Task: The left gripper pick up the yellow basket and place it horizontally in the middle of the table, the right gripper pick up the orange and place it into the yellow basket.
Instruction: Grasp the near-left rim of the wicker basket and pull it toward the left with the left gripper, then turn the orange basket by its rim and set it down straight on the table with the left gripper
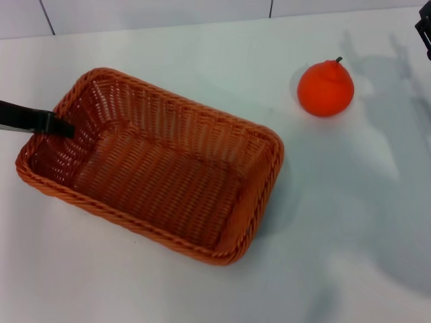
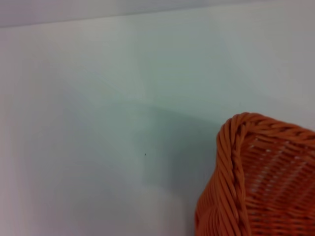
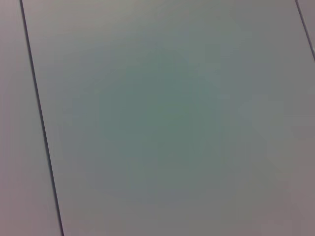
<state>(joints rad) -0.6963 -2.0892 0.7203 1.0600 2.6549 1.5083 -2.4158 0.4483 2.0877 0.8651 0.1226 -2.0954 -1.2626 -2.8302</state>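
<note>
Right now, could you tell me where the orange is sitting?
In the head view the orange rests on the table at the far right, outside the orange-brown basket and apart from its far right corner.

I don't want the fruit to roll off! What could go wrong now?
The dark left end effector reaches over only one short braided edge of the orange-brown woven wicker basket, so the basket might tilt or slip. The basket lies skewed on the plain white table. The round bright orange fruit sits loose and could roll if bumped.
</note>
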